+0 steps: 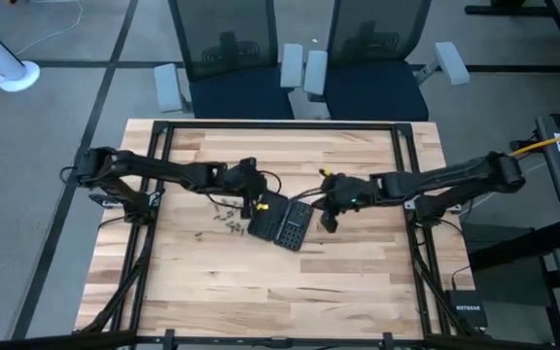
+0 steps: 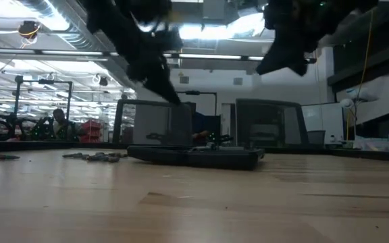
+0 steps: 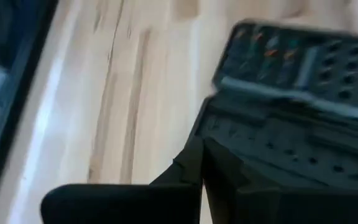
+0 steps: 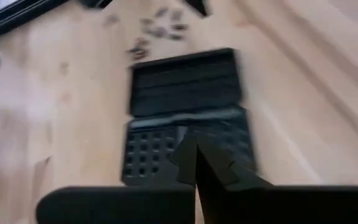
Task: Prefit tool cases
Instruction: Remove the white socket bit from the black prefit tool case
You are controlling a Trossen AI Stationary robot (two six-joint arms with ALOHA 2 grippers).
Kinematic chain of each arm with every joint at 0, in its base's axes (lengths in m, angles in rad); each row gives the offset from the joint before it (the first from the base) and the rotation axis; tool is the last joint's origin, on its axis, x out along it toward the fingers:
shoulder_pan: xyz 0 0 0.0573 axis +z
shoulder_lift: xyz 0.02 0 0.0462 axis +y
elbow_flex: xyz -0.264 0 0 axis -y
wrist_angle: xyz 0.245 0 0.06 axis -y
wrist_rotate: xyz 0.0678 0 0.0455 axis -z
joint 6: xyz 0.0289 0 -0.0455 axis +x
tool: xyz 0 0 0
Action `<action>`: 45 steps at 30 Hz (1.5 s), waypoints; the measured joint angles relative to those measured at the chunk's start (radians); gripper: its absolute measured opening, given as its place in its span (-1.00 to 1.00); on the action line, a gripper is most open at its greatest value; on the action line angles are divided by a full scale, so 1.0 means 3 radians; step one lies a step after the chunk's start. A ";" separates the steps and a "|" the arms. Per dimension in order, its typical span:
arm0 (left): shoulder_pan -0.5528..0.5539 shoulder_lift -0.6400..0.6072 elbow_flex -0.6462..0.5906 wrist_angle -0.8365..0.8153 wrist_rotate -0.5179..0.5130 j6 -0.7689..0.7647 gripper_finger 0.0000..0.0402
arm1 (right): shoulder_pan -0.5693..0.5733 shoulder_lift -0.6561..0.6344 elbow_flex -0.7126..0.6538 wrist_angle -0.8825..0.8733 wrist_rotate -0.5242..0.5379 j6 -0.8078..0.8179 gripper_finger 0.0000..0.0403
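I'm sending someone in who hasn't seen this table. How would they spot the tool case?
On the wooden table, look near the middle, between the two grippers. The tool case lies open and flat there: black, two hinged halves with slot grids. The loose bits scattered beside it are far smaller.

- The tool case [image 1: 282, 222] lies open mid-worktop [image 1: 358, 282].
- Loose bits [image 1: 224, 216] lie just left of it.
- Left hand [image 1: 257, 199] and right hand [image 1: 327, 222] flank it.

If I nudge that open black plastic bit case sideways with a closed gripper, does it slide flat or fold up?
The open black plastic hinged case lies flat on the wooden table, so it likely slides rather than tips. Its hinge may let one half swing. It looks thin, so probably light.
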State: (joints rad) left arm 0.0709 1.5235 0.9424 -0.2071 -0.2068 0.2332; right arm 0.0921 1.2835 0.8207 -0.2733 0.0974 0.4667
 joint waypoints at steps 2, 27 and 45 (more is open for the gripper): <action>-0.0133 -0.0080 -0.0004 -0.0022 0.0000 0.0144 -1.00 | 0.0000 0.0171 0.0000 0.0231 -0.0178 -0.0092 -0.98; -0.0821 0.0899 -0.0291 0.0958 -0.0070 -0.0572 -1.00 | -0.0003 0.1568 0.0502 0.0712 -0.0384 -0.1068 -0.37; -0.0819 0.0901 -0.0298 0.1071 -0.0123 -0.0630 -1.00 | 0.0001 0.1837 0.0506 0.0621 -0.0289 -0.1210 -0.47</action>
State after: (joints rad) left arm -0.1749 1.7938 0.8532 0.1143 -0.2436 0.0441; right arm 0.0924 1.8345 0.9726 -0.0869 0.0107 0.1036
